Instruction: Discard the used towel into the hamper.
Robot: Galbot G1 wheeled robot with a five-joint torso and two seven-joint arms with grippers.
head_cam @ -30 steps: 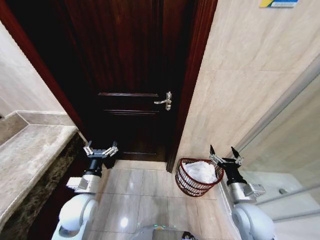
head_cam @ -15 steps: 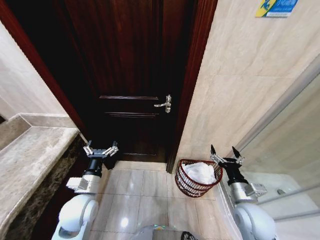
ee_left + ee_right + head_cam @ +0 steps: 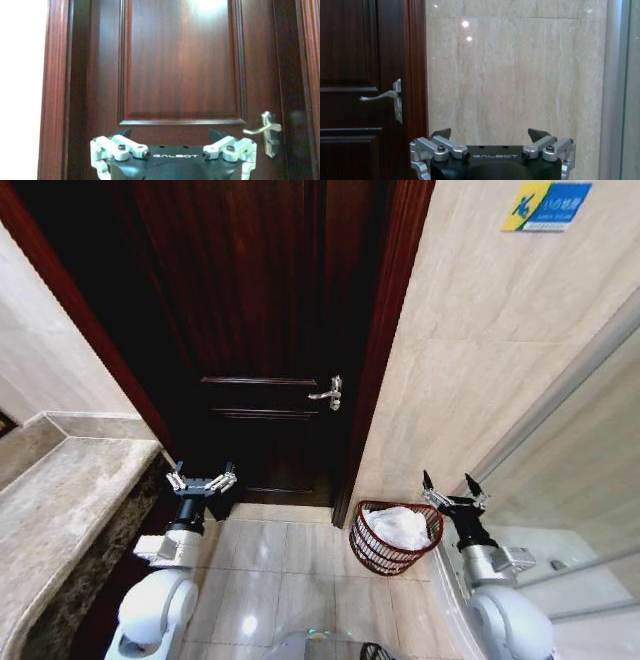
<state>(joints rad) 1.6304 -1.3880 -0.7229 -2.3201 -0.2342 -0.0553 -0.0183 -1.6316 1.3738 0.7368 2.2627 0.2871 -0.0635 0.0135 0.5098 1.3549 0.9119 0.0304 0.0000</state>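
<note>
The dark reddish-brown wire hamper (image 3: 372, 546) stands on the floor by the door frame, against the tiled wall. A crumpled white towel (image 3: 398, 525) lies inside it. My right gripper (image 3: 450, 490) is raised just right of the hamper's rim, open and empty; in the right wrist view that gripper (image 3: 490, 132) faces the tiled wall. My left gripper (image 3: 201, 476) is held up in front of the door, open and empty; in the left wrist view the same gripper (image 3: 170, 132) faces the door panel.
A dark wooden door (image 3: 260, 330) with a silver lever handle (image 3: 328, 392) is shut straight ahead. A stone counter (image 3: 60, 510) runs along the left. A glass partition with a metal frame (image 3: 570, 380) stands on the right. Glossy floor tiles (image 3: 290, 580) lie between.
The whole head view has shifted: the door handle and wall sign sit lower in the picture, so the camera has moved. Both grippers keep their pose and the towel stays in the hamper.
</note>
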